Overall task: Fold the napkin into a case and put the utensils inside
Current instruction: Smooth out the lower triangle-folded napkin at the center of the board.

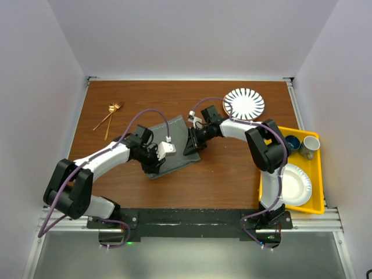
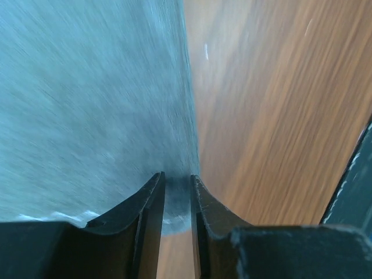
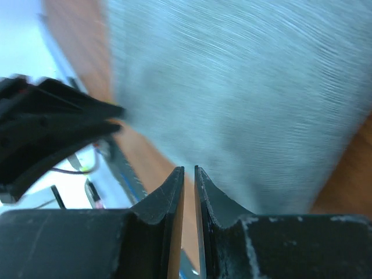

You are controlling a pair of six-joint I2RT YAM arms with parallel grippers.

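Observation:
The dark grey napkin (image 1: 176,131) lies at the middle of the wooden table. My left gripper (image 1: 158,159) is partly open at its near edge; in the left wrist view the cloth (image 2: 87,87) runs in between the fingertips of that gripper (image 2: 177,174). My right gripper (image 1: 193,140) is shut over the napkin, whose right edge stands lifted off the table. In the right wrist view the cloth (image 3: 244,87) spreads up from the tips of that gripper (image 3: 189,168). The two gold utensils (image 1: 109,116) lie crossed at the far left, away from both grippers.
A striped plate (image 1: 244,103) sits at the back right. A yellow tray (image 1: 317,174) on the right holds a white paper plate (image 1: 293,185) and two cups (image 1: 310,146). My left arm (image 3: 46,122) shows in the right wrist view, close by.

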